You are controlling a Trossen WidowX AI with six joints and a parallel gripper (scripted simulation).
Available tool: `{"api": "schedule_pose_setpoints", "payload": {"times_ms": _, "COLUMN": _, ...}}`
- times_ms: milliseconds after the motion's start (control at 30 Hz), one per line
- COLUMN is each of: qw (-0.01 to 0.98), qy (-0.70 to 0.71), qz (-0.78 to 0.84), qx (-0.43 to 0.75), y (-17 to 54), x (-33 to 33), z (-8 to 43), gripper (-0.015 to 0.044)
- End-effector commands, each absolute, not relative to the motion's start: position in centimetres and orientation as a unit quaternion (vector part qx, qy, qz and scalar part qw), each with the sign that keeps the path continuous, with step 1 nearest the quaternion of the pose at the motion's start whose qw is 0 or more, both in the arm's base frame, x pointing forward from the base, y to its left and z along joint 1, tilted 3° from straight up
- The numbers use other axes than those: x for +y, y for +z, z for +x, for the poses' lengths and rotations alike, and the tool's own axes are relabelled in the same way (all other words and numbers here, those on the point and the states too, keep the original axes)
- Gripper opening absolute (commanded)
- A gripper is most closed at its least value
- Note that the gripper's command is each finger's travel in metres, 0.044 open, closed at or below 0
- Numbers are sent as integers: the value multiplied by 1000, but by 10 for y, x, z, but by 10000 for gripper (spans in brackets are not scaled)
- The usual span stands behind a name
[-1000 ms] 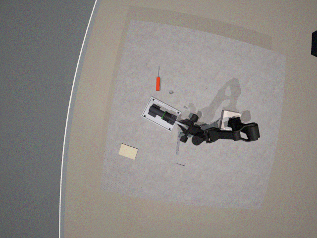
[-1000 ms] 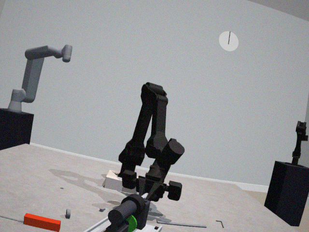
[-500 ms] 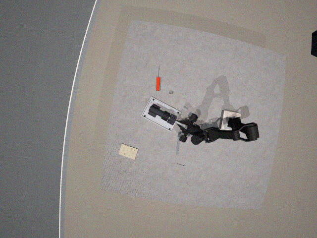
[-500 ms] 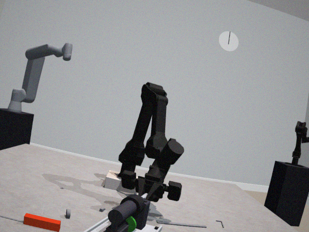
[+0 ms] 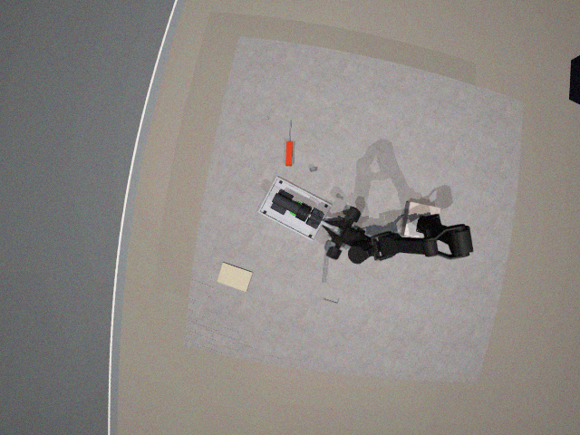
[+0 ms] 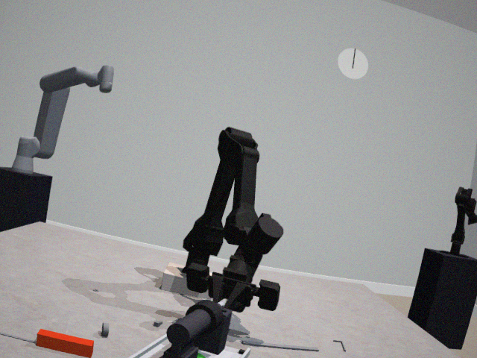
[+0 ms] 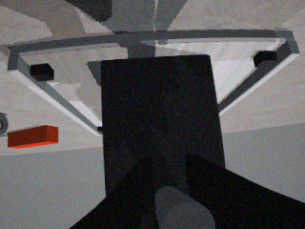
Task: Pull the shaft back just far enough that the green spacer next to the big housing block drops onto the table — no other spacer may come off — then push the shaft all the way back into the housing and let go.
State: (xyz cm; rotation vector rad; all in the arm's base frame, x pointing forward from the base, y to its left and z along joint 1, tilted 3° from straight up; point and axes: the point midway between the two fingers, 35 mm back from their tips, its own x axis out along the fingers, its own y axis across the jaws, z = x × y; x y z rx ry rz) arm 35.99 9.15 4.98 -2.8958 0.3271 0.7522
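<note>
My gripper (image 5: 323, 224) (image 6: 223, 303) (image 7: 169, 165) is shut on the pale grey shaft (image 6: 221, 302) (image 7: 185, 210), at its outer end beside the near dark block (image 5: 314, 217) (image 6: 218, 332) (image 7: 162, 105). The larger dark housing block (image 5: 276, 206) is at the other end of the white-rimmed tray (image 5: 285, 226) (image 7: 191, 34). A dark cylinder (image 5: 291, 204) (image 6: 192, 324) and dark rings lie along the line between them. The green spacer (image 5: 293, 214) (image 6: 200, 355) shows on both sides of this line from above, low and seemingly under it. Its contact with the tray is hidden.
An orange-handled tool (image 5: 288, 153) (image 6: 64, 342) (image 7: 33, 136) and a small grey ring (image 5: 313, 169) (image 6: 105, 330) lie beyond the tray. A cream block (image 5: 234, 276), a grey rod (image 5: 324, 266) (image 6: 281, 345) and a hex key (image 5: 331, 300) (image 6: 340, 342) lie on the other side. A pale box (image 6: 175, 278) stands near my arm's base.
</note>
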Motion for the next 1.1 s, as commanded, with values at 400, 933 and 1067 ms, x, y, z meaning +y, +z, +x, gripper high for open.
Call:
{"api": "schedule_pose_setpoints", "payload": {"times_ms": 400, "qw": 63, "qy": 249, "qz": -960, "qx": 109, "y": 50, "x": 89, "z": 366, "gripper": 0}}
{"api": "schedule_pose_setpoints", "payload": {"times_ms": 933, "qw": 63, "qy": 249, "qz": -960, "qx": 109, "y": 50, "x": 88, "z": 372, "gripper": 0}}
{"api": "schedule_pose_setpoints", "payload": {"times_ms": 1067, "qw": 63, "qy": 249, "qz": -960, "qx": 109, "y": 51, "x": 88, "z": 373, "gripper": 0}}
